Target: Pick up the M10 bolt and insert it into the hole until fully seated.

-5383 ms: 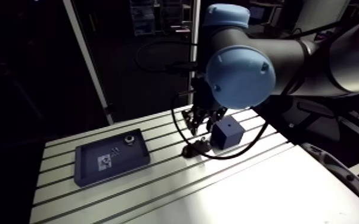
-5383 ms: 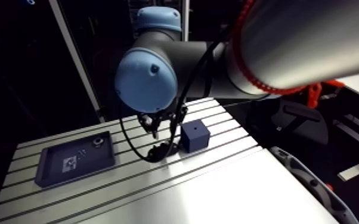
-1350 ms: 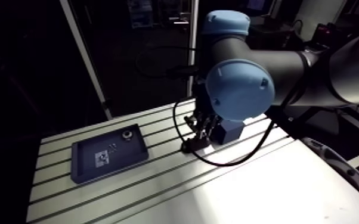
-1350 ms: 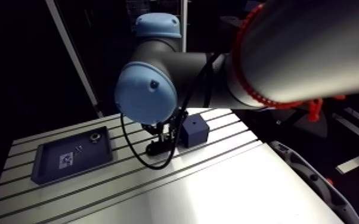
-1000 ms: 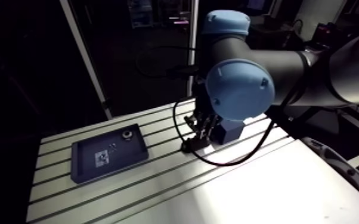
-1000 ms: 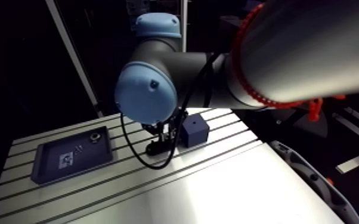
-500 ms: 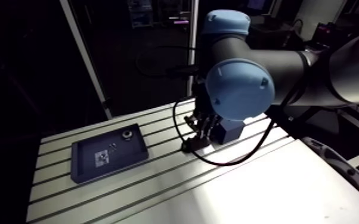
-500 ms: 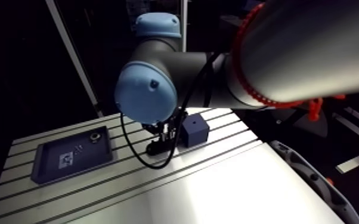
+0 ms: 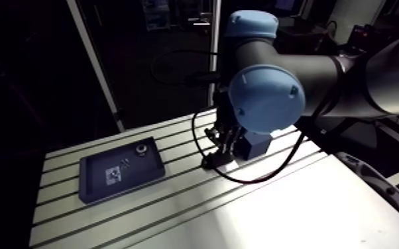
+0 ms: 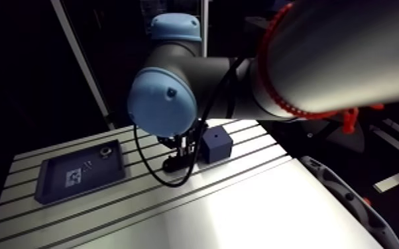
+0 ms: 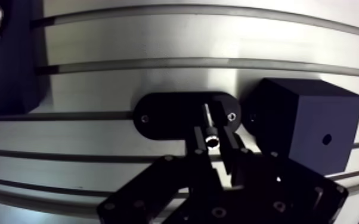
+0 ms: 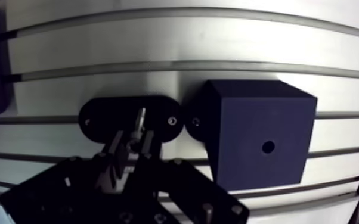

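Clamping M10 bolt [image 11: 206,117] shank-down, gripper [image 11: 213,143] pinched tight around it; suits block [image 9: 256,144] top hole [image 12: 268,146], 3 o'clock in arm view.

Bolt [image 11: 208,122], clamped in the gripper [image 11: 213,144]: its far end merges with the black plate [image 11: 164,116] beneath, so entry into a hole cannot be told. Cube [image 11: 304,128] beside the gripper: nearest corner covered by the gripper body. Tray [image 11: 6,71], ahead and aside: cut off at the edge. Arm view: tray contents [image 9: 136,157] too small to identify; joint cap [image 9: 266,98] hides part of the cube
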### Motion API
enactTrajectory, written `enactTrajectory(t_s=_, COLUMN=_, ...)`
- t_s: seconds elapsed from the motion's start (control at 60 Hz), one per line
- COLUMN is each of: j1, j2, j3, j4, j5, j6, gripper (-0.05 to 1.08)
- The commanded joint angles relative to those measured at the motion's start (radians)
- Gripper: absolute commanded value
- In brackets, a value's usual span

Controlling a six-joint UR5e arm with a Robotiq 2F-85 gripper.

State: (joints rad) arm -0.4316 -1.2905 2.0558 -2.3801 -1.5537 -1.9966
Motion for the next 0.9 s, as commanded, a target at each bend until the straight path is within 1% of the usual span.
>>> enactTrajectory(t_s=0.017, j1=0.003, j2=-0.009, j3=-0.008, j4=0.003, j5=0.007, j6=0.001, gripper=0.82)
enactTrajectory(t_s=0.233, j1=0.007, j2=-0.017, j3=-0.018, j4=0.012, j5=0.01, j6=0.003, gripper=0.9)
enactTrajectory(t_s=0.25, j1=0.007, j2=-0.022, j3=-0.022, j4=0.012, j5=0.01, j6=0.006, gripper=0.92)
enactTrajectory(t_s=0.4, j1=0.007, j2=-0.048, j3=-0.044, j4=0.047, j5=0.01, j6=0.006, gripper=0.96)
enactTrajectory(t_s=0.417, j1=0.007, j2=-0.054, j3=-0.05, j4=0.058, j5=0.01, j6=0.005, gripper=0.98)
enactTrajectory(t_s=0.467, j1=0.007, j2=-0.061, j3=-0.057, j4=0.067, j5=0.01, j6=0.005, gripper=1.0)
enactTrajectory(t_s=0.5, j1=0.007, j2=-0.073, j3=-0.075, j4=0.089, j5=0.008, j6=0.006, gripper=1.03)
enactTrajectory(t_s=0.583, j1=0.007, j2=-0.082, j3=-0.094, j4=0.121, j5=0.008, j6=0.006, gripper=1.05)
enactTrajectory(t_s=0.617, j1=0.007, j2=-0.093, j3=-0.12, j4=0.163, j5=0.007, j6=0.01, gripper=1.07)
enactTrajectory(t_s=0.65, j1=0.007, j2=-0.093, j3=-0.12, j4=0.163, j5=0.007, j6=0.01, gripper=1.07)
enactTrajectory(t_s=0.667, j1=0.007, j2=-0.096, j3=-0.132, j4=0.185, j5=0.008, j6=0.013, gripper=1.07)
enactTrajectory(t_s=0.683, j1=0.007, j2=-0.096, j3=-0.132, j4=0.185, j5=0.008, j6=0.013, gripper=1.07)
enactTrajectory(t_s=0.733, j1=0.005, j2=-0.1, j3=-0.164, j4=0.236, j5=0.004, j6=0.027, gripper=1.07)
enactTrajectory(t_s=0.783, j1=0.004, j2=-0.101, j3=-0.179, j4=0.262, j5=0.006, j6=0.037, gripper=1.07)
enactTrajectory(t_s=0.817, j1=0.002, j2=-0.1, j3=-0.218, j4=0.308, j5=0.002, j6=0.069, gripper=1.07)
enactTrajectory(t_s=0.9, j1=0.001, j2=-0.1, j3=-0.254, j4=0.357, j5=0.002, j6=0.086, gripper=1.08)
